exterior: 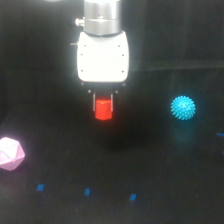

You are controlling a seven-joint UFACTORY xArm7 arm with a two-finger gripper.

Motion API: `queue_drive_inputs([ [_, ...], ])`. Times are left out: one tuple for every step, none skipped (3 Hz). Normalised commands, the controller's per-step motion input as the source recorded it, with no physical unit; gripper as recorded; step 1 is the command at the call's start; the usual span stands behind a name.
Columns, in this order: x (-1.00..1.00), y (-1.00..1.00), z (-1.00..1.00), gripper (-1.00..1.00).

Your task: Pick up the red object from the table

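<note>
Red object [103, 110] sits clamped in your claw [103, 101]; its fingertips are blurred, seemingly above the bench [150, 165].

The arm is oriented vertically, wrist pointing straight down. The tool [104, 102] is held above the bench [150, 165], fingers closed on the red object [104, 110].

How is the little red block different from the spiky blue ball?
The red object has flat sides and plain edges; the spiky cyan ball is round and covered in little spikes. The red object sits between the fingers of the gripper, right under the white arm body; the spiky cyan ball sits alone toward the exterior view's right with nothing touching it. The red object looks a bit smaller than the ball. Both are small and brightly coloured.
</note>
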Motion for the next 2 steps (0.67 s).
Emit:
queue_drive_inputs([
  [0.26,0.39,0.09,-0.99],
  [0.14,0.38,-0.53,-1.0],
])
